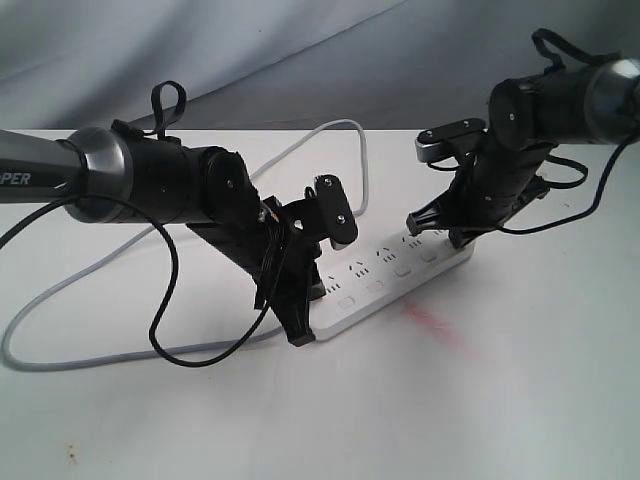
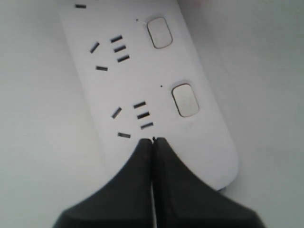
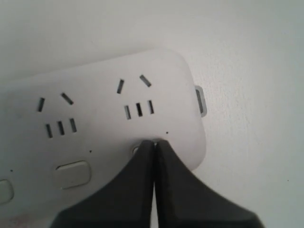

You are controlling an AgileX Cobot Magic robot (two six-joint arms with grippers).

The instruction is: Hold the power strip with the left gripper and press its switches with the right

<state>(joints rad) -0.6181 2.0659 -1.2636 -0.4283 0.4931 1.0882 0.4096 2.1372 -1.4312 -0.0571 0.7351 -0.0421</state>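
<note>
The white power strip (image 1: 390,285) lies diagonally on the white table, with its light-grey cord (image 1: 60,288) looping off to the left and behind. My left gripper (image 1: 300,332) is shut, its tips (image 2: 153,139) resting on the strip's top face (image 2: 142,71) near one rounded end, beside the last socket group. Two buttons (image 2: 185,99) show alongside it. My right gripper (image 1: 452,238) is at the opposite end, also shut. Its tips (image 3: 154,141) sit on the end button (image 3: 138,148), which is mostly hidden under them. A neighbouring button (image 3: 72,174) is uncovered.
A thin black cable (image 1: 160,335) hangs from the left arm and loops over the table in front of the strip's cord. A faint red smear (image 1: 430,322) marks the table just in front of the strip. A grey backdrop rises behind the table.
</note>
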